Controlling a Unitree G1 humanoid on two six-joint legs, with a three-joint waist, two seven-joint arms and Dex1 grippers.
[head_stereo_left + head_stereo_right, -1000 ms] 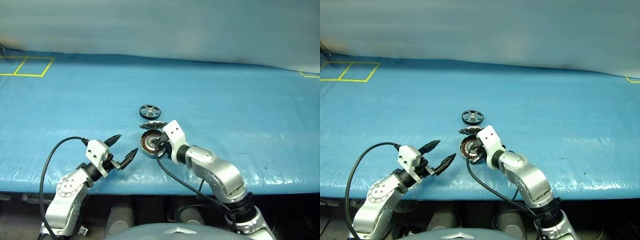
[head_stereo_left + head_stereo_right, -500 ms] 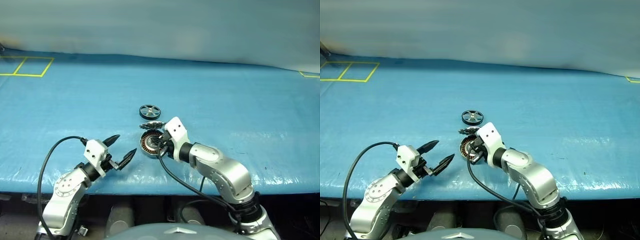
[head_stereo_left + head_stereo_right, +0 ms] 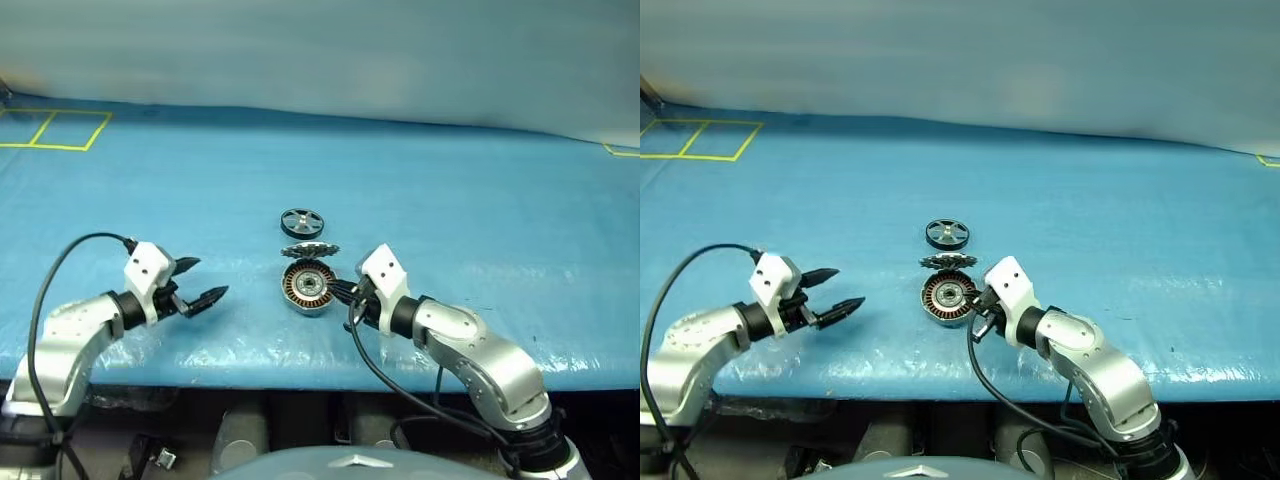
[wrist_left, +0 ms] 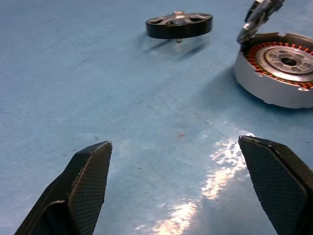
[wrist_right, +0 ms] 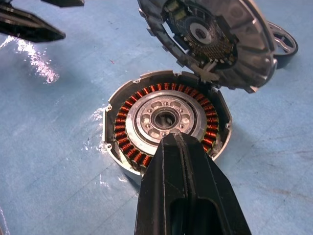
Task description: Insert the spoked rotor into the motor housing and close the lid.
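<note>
In the left eye view, the motor housing (image 3: pixel 308 287) is lying open at the centre of the frame on the blue table cover (image 3: pixel 470 210), showing nothing inside but its copper windings and central bearing. The lid (image 3: pixel 307 250) is standing raised just above it, and the spoked rotor (image 3: pixel 300 221) is sitting flat on the cover above the lid, apart from both. At lower left the left gripper (image 3: pixel 197 283) is hovering with fingers spread and holding nothing. The right gripper (image 3: pixel 346 294) is pointing at the housing's right edge, fingers pressed together.

In the left wrist view, the rotor (image 4: pixel 179 24) is resting at upper centre and the housing (image 4: pixel 279 66) at upper right.

In the right wrist view, the closed fingers (image 5: pixel 182 182) are overlapping the housing's (image 5: pixel 122 117) rim, with the lid's (image 5: pixel 210 41) dark inner face tilted above
</note>
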